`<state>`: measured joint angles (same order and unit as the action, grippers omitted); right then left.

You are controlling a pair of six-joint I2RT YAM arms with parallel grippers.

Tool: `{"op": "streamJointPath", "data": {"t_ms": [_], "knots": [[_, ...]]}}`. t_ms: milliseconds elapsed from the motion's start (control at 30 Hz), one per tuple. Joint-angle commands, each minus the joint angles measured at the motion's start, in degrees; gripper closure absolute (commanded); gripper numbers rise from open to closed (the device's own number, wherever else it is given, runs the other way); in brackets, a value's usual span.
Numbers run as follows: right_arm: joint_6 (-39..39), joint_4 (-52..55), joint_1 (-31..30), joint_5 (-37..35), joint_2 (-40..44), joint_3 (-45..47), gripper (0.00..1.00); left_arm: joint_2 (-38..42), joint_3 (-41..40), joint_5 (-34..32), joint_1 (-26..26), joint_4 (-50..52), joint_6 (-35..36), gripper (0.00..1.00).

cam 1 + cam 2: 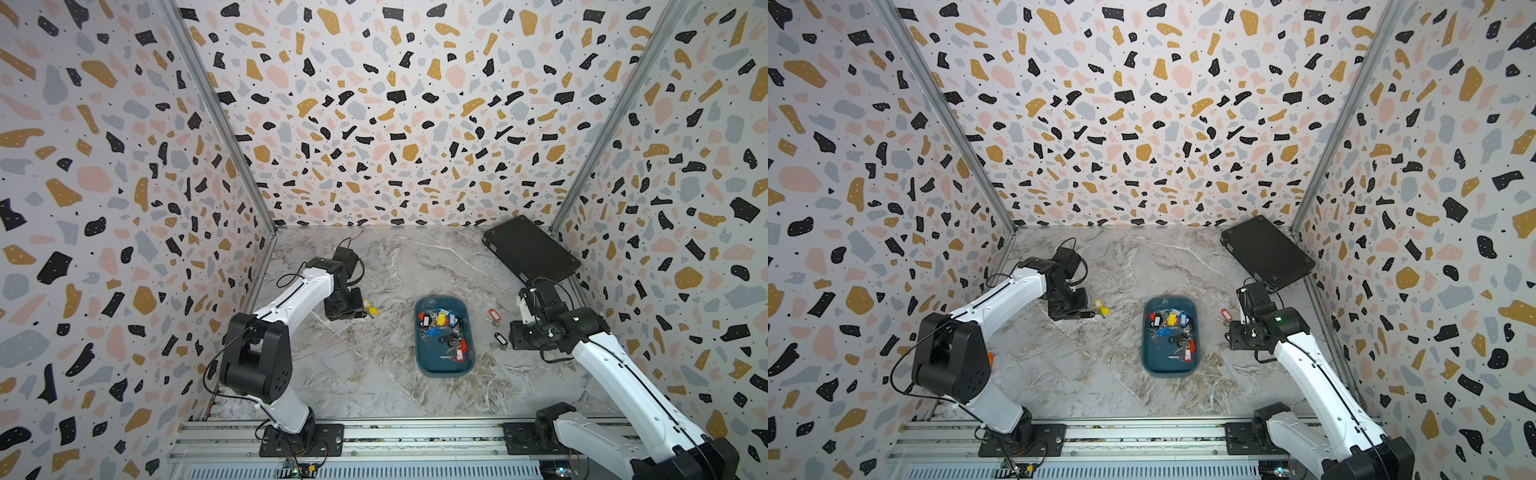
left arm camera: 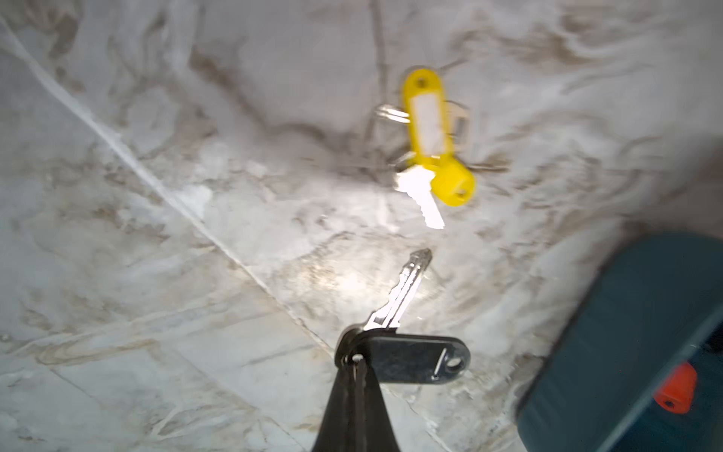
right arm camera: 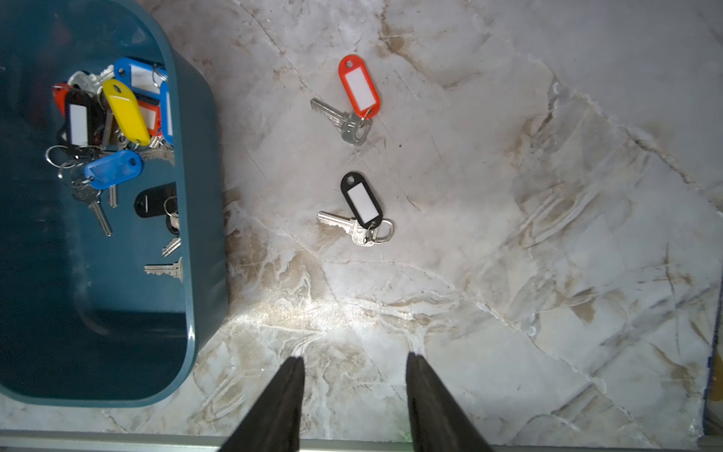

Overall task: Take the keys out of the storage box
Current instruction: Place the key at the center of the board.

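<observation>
- Storage box (image 1: pixel 420 353) sits mid-table, its near end bare. The keys (image 1: pixel 442 322) heap toward its far end, red, blue, yellow and black tags tangled over rings and blades.
- Handling, as a judgement: each key is light and stiff, with slick metal. A blade lying flat on the box floor offers little to pinch. The thicker plastic tag or the upstanding ring is the better hold. Rings in the heap may snag neighbours, so a loose key at the heap's edge looks easiest.
- Right claw (image 3: pixel 354 358) hovers just right of the box over bare table (image 3: pixel 528 293), fingers spread and carrying nothing.
- Just beyond it, a black-tagged key (image 3: pixel 362 205) and then a red-tagged key (image 3: pixel 358 88) lie flat on the table, outside the box and apart from each other.
- Left claw (image 2: pixel 354 371), on the box's opposite side, is pressed together on the ring end of a held key (image 2: pixel 405 291) with a dark tag. The key appears clear of the table.
- Yellow-tagged keys (image 2: pixel 428 125), 2 tags together, rest on the table just past that claw.
- Black case (image 1: pixel 530 249) lies in the far right corner, well apart from everything.
</observation>
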<state>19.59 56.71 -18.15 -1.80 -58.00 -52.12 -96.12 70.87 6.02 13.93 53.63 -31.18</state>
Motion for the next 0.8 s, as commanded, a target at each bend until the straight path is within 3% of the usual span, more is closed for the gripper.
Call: {"op": "streamJointPath", "data": {"t_ms": [0,100,133,233,300,333,367,433,567,767], "knots": [[-1.31,-0.42,-0.93,3.66,-0.94,-0.26,0.51,-2.92,-0.66,2.89,-2.17,-4.25,1.51,1.00],[-1.84,-0.32,-2.83,5.86,-2.60,-0.77,0.48,-5.46,-0.80,3.19,-2.97,-5.62,1.09,1.00],[-1.91,-0.05,-3.87,6.30,-3.17,-1.15,0.47,-6.01,-0.80,3.38,-3.04,-5.86,0.98,0.94],[-2.02,1.05,-6.79,6.89,-4.78,-2.48,0.43,-6.30,-0.73,4.13,-3.10,-5.89,1.23,0.51],[-1.68,2.03,-7.80,6.45,-5.28,-3.30,0.43,-4.65,-1.03,3.95,-3.14,-6.00,1.56,0.38],[-1.47,2.42,-8.10,6.03,-5.21,-3.60,0.42,-3.59,-1.08,3.40,-3.13,-5.88,1.87,0.19],[-1.59,2.52,-8.21,6.29,-5.11,-3.80,0.41,-2.64,-0.86,2.82,-3.13,-5.42,2.40,0.14],[-1.43,3.56,-8.61,6.61,-5.32,-5.24,0.39,-0.51,-0.07,1.10,-3.13,-4.07,3.83,0.10],[-0.87,3.48,-11.03,8.07,-7.92,-8.41,0.37,3.86,0.44,-0.16,-3.15,-4.76,7.34,0.12],[0.26,1.20,-16.70,8.11,-17.40,-13.66,0.34,8.10,-3.75,-0.33,-3.30,-9.31,8.87,0.12]]}}
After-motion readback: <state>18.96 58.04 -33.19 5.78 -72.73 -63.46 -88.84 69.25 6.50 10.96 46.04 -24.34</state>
